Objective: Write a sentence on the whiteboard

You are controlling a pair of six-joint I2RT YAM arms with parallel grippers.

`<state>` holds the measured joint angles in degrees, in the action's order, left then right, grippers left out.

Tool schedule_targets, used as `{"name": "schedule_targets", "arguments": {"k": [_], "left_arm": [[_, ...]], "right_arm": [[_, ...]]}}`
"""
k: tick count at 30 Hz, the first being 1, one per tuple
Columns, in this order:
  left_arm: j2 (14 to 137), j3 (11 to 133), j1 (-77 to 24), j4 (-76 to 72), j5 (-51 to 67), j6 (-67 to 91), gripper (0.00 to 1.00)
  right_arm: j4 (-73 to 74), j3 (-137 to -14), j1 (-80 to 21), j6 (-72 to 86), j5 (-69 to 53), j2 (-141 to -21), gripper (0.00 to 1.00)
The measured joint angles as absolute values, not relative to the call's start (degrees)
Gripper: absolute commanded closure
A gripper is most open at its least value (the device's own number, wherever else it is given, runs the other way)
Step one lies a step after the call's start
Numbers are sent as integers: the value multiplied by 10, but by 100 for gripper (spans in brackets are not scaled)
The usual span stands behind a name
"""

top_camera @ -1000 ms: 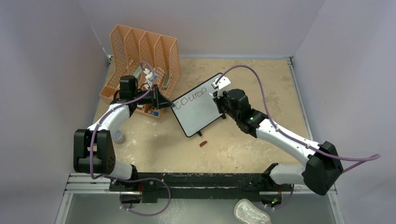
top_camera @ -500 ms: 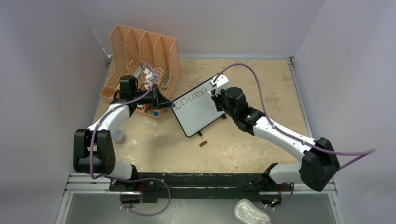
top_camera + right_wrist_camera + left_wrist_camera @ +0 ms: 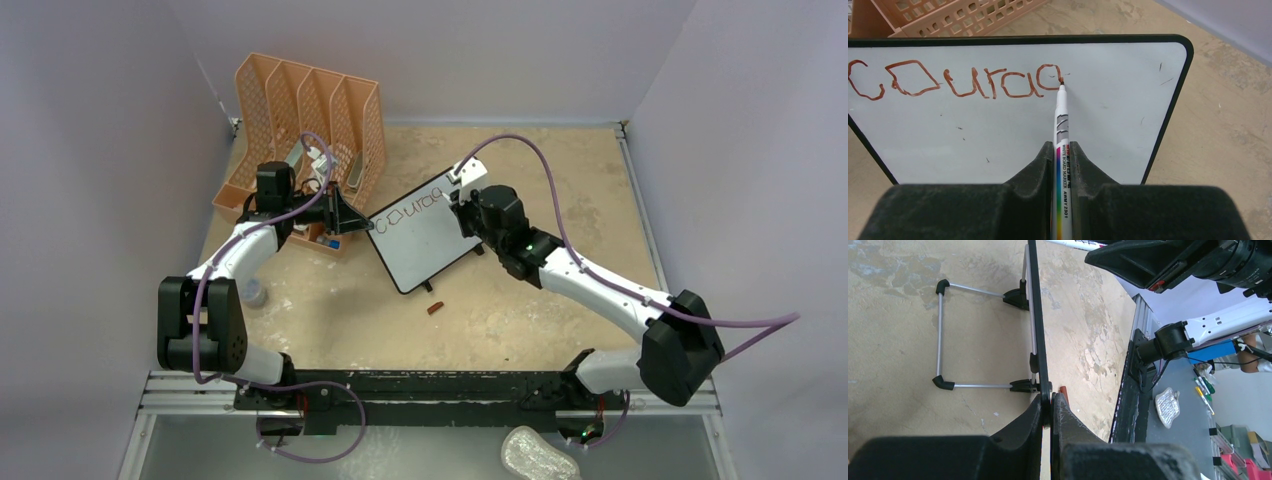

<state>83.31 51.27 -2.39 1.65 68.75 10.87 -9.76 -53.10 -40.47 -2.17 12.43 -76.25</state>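
Six chars (image 3: 955, 85) ("couraa"), whiteboard (image 3: 1098, 135)

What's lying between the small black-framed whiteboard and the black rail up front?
One small reddish-brown piece, perhaps a marker cap, seen from the top view.

Top view looking down, left wrist close edge-on, right wrist close face-on, all sharing whiteboard (image 3: 420, 240)

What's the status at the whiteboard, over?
Left hand shut on whiteboard edge. Right hand shut on marker, tip at sentence: "coura" plus a partial letter. Nothing blocking the marker.
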Motion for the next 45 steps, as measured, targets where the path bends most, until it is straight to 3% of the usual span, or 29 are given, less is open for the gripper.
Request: {"name": "schedule_targets", "arguments": {"k": [45], "left_arm": [[834,513,-24,17,687,109,100]], "right_arm": [[-60,-518,-405,-14,123,-756,100]]}}
